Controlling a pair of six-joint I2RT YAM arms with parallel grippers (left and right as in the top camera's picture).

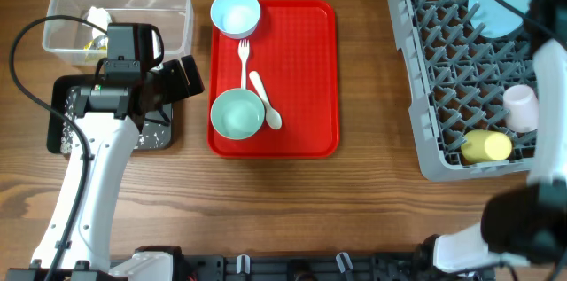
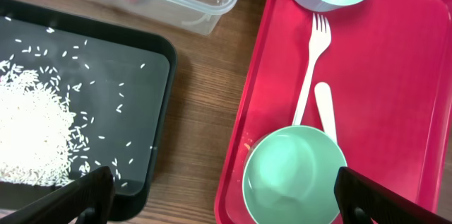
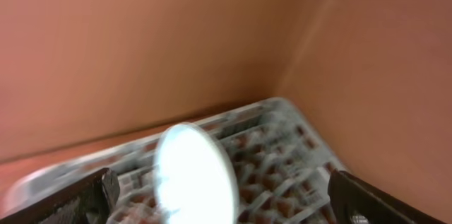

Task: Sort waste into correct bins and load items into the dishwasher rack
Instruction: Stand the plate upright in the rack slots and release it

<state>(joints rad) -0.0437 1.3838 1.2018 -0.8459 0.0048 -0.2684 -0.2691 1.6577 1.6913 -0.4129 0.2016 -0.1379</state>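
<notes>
R hand [image 3: 220, 194]: open; plate [image 3: 194, 174] stands in rack [image 3: 286, 146]; lift straight, no nudge.
L hand [image 2: 222, 189]: open; take near bowl [image 2: 293, 174] by rim.

Overhead view evenly bright, with soft, short shadows. Left wrist view sharp, with pale glare on the rim of the clear plastic rectangular tub [image 2: 219, 1] at 12 o'clock. Right wrist view motion-blurred; round pale-blue plate [image 3: 194, 174] overexposed white at 6 o'clock.
</notes>
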